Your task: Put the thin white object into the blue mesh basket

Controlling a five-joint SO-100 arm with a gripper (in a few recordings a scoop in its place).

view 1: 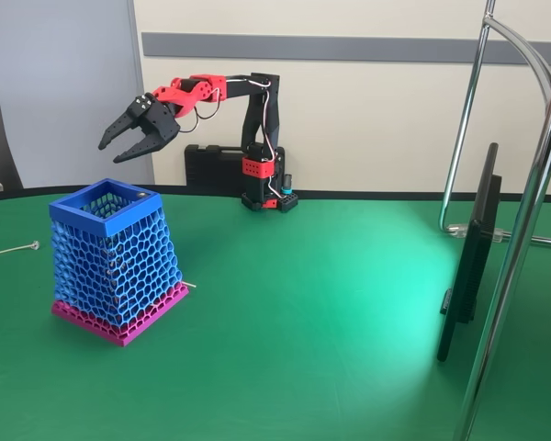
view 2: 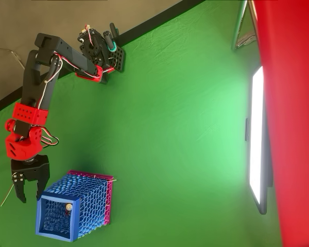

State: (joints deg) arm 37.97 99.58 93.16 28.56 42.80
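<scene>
Gripper (view 1: 119,147), jaws part open and empty, above blue mesh basket (view 1: 116,259); thin white object (view 2: 68,207) inside, tip poking through mesh; retract upward, clear of rim.

arm: we stand on our base at the far side, upper link upright, forearm stretched left in the fixed view | wrist: we tilt it down and left | gripper (view 1: 115,147): raised high, black fingers (view 2: 20,193) spread apart, nothing between them | overhead view: gripper (view 2: 30,195) points toward the near edge
</scene>
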